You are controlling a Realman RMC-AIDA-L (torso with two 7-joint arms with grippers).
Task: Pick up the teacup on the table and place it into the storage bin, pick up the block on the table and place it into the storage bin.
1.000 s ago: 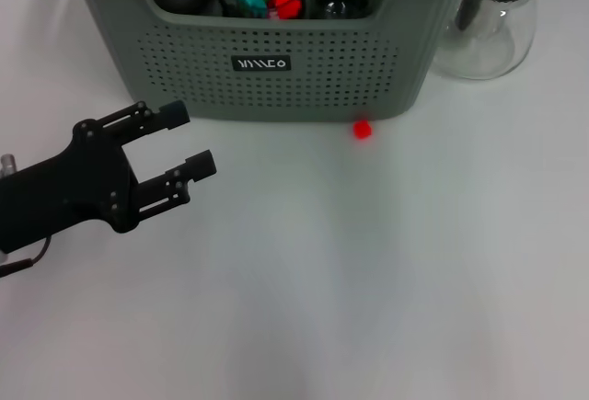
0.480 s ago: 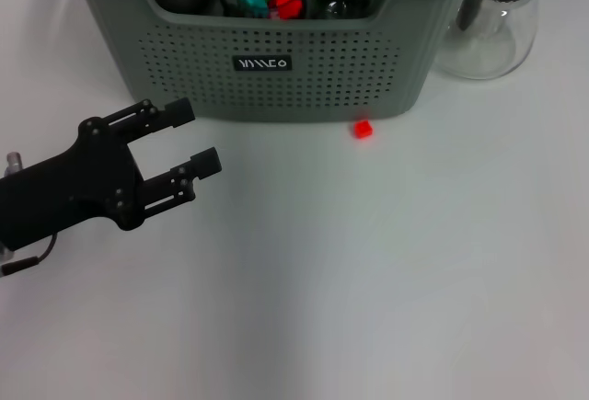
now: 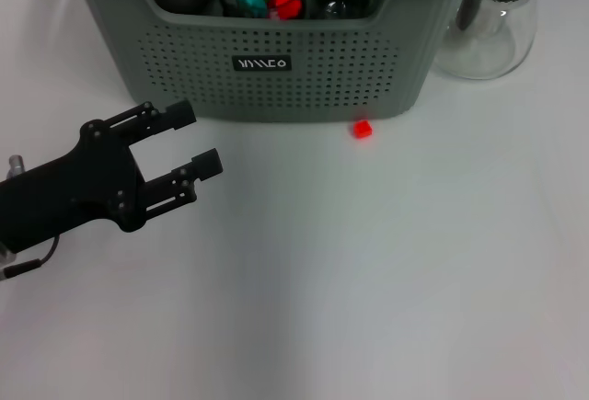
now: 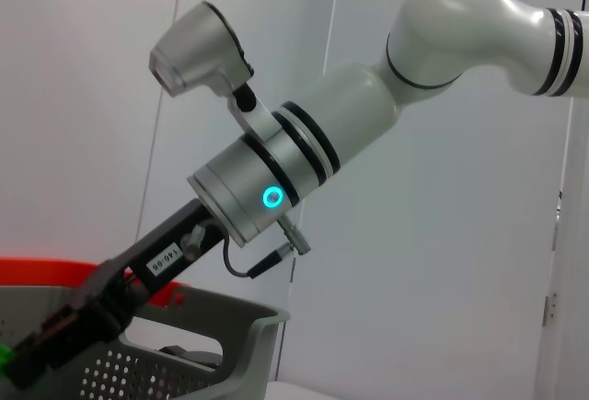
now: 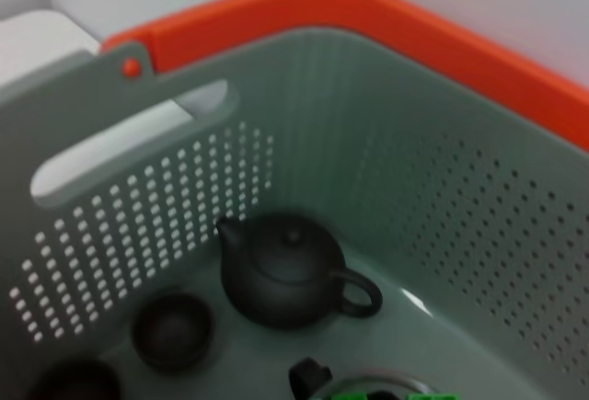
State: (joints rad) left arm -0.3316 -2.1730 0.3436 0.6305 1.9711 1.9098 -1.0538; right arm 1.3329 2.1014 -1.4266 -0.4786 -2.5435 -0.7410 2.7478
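**Hovering beside the bin**

Hanging over the white desk (image 3: 386, 271), the left claw (image 3: 191, 140) has its fingers spread and empty, near the storage bin (image 3: 276, 69). The small red block (image 3: 362, 129) lies just before the bin's front wall. Inside sit a dark teapot (image 5: 285, 271) and small dark teacup (image 5: 172, 330). The right claw hangs over the bin.

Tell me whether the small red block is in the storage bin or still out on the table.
Out. The red block sits on the white table just before the storage bin.

Bright, even light; soft faint shadows on the white table (image 3: 386, 271); right wrist view slightly blurred.
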